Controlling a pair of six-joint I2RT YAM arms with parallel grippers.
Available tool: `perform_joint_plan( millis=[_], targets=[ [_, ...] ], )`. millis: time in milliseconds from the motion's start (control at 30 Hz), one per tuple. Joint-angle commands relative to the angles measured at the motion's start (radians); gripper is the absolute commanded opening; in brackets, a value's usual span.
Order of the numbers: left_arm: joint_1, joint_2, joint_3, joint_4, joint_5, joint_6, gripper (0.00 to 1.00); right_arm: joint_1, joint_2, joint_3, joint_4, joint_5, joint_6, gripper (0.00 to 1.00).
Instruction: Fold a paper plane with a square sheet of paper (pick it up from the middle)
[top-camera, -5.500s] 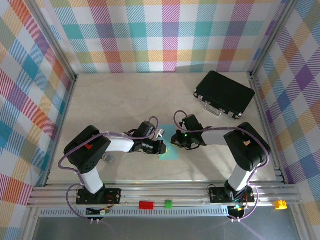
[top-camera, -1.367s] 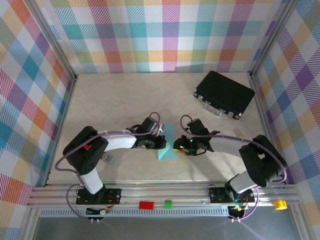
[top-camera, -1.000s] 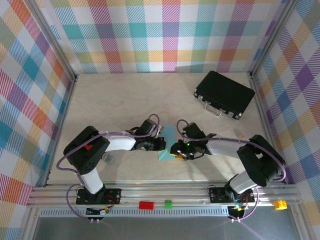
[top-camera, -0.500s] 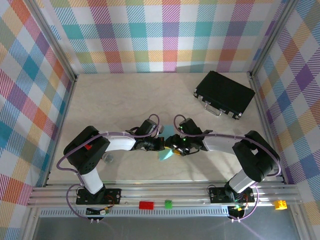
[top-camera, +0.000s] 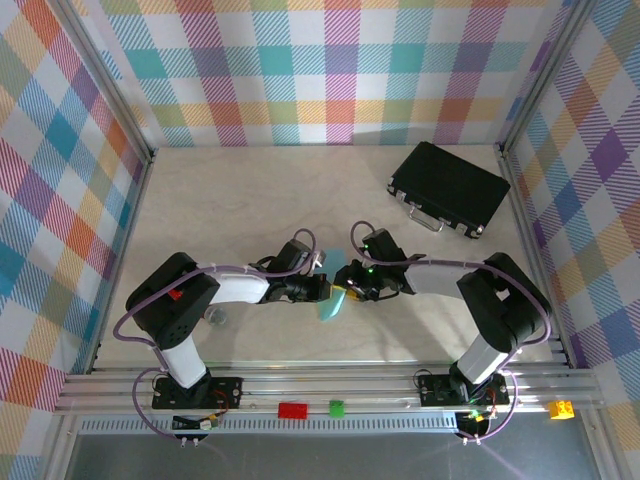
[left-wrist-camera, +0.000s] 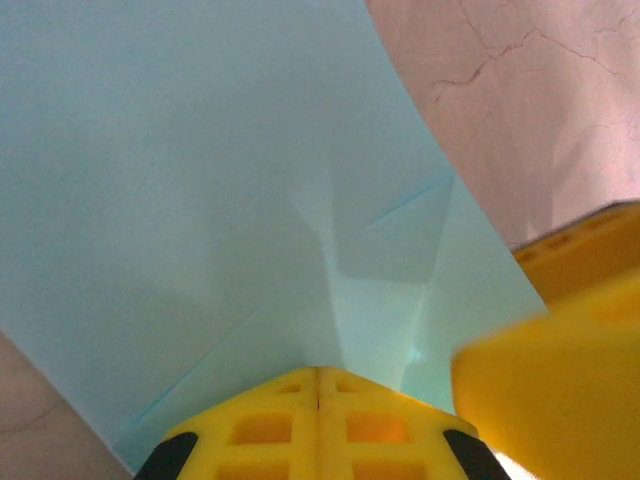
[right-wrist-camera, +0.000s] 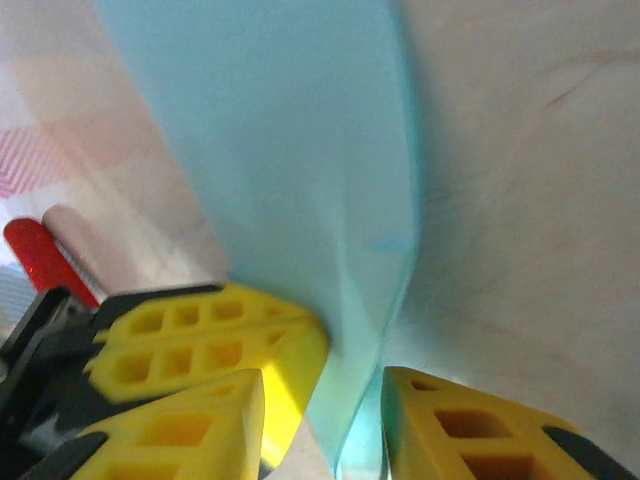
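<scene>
Paper sheet (left-wrist-camera: 250, 200) clamped, L gripper (left-wrist-camera: 318, 385).

Left claw (top-camera: 323, 289): at 9 o'clock of the paper (top-camera: 331, 304), touching it.
Right claw (top-camera: 347, 291): paper's 3 o'clock, astride its edge.
Paper: middle of tabletop (top-camera: 230, 200), between both claws.
Case (top-camera: 450, 188): paper's 1 o'clock, well apart.

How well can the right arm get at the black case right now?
Probably yes: bare table lies between the right gripper and the black case, on its own side. Its jaws straddle the paper sheet, though, so back off first.
</scene>
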Motion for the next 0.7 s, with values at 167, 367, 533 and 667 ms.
perform_joint_plan(
  millis=[167, 367, 533, 667],
  targets=[
    [0.000, -0.001, -0.031, -0.024, 0.012, -0.016, 0.00, -0.034, 0.040, 0.020, 0.013, -0.016, -0.062, 0.33],
    [0.003, -0.007, -0.033, -0.015, 0.020, -0.023, 0.00, -0.047, 0.066, 0.009, 0.074, -0.059, -0.063, 0.23],
    [0.003, -0.028, -0.027, -0.030, 0.033, -0.026, 0.00, -0.056, 0.074, -0.013, 0.124, -0.071, -0.063, 0.18],
    [0.007, -0.040, -0.027, -0.026, 0.042, -0.033, 0.00, -0.068, 0.070, -0.016, 0.132, -0.076, -0.075, 0.12]
  ],
)
